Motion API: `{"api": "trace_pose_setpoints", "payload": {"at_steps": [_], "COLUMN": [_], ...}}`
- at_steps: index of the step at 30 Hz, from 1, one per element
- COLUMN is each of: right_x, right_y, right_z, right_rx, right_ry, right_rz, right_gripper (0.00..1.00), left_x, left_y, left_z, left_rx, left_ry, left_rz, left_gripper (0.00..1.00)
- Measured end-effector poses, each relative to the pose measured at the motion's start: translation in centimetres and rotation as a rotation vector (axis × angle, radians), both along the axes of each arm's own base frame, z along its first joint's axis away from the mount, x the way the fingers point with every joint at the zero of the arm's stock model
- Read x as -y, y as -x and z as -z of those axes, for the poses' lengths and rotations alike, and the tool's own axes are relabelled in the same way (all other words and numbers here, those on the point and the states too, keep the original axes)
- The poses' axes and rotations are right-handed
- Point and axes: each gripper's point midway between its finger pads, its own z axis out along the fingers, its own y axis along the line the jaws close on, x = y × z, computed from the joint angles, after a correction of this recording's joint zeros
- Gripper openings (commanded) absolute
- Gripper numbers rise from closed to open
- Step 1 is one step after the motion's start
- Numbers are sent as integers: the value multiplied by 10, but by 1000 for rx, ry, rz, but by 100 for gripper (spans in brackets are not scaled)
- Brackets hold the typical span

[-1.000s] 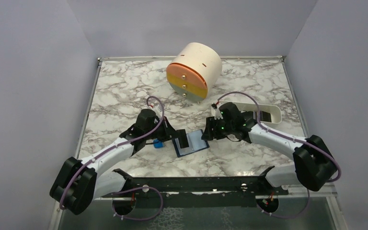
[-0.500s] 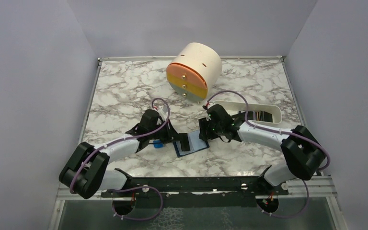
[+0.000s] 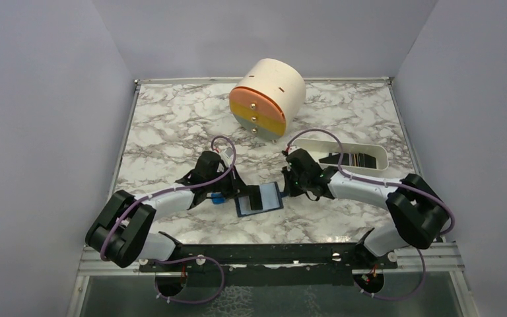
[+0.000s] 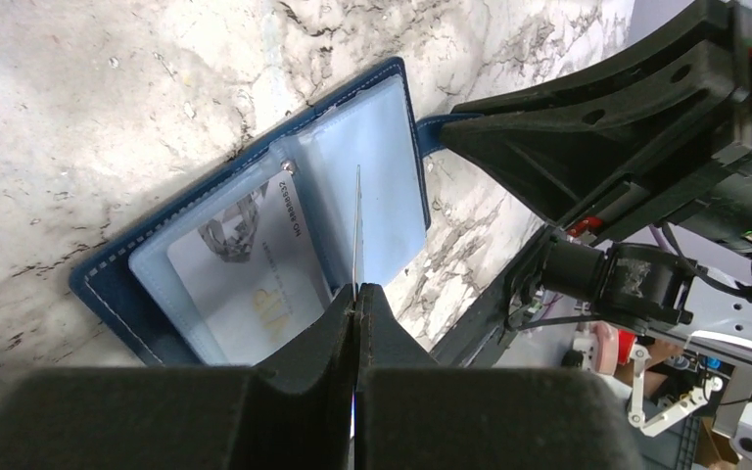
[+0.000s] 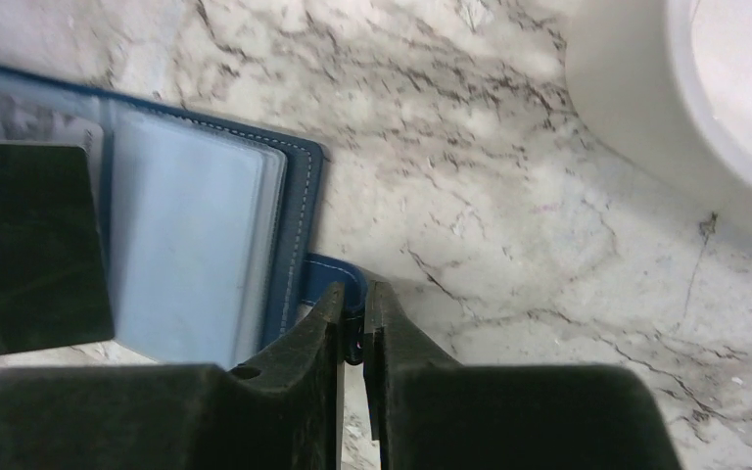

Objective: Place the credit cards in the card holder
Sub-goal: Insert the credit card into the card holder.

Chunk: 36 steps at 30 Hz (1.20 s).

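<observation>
The card holder lies open on the table, between the two arms, its pale plastic sleeves facing up. Our left tool is clenched on the held card, which stands on edge over the fold of the sleeves. Our right tool is pinched on the snap tab at the holder's outer edge, pinning it down.

We judge the card light, stiff and slick. A grip near one short end suits it, leaving the rest free to slide in. The sleeves look thin and floppy, so the slot mouth may buckle or close if the card comes in askew. The holder itself is light enough to skid unless the tab is held.

A seated card shows through one sleeve. We cannot make out which slot mouth the held card is aimed at, since it appears only as a thin line. From the right wrist its face reads as a dark block, possibly just shadow. What lies in the tray is too small to tell.
</observation>
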Motion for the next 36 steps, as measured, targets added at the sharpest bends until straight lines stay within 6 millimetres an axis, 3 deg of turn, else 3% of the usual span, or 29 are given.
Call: {"api": "trace_pose_setpoints", "payload": {"at_steps": [12, 36], "right_x": [22, 23], "right_y": [24, 28], "right_z": [1, 9], "right_rx": [1, -6], "right_ry": [-12, -22], "right_rz": [6, 2], "right_gripper": [3, 3], "left_x": [1, 12], "left_y": [12, 13], "left_z": [0, 16], "left_rx": [-40, -126], "left_ry": [5, -1], "left_rz": [62, 166], "left_gripper": [0, 0]}}
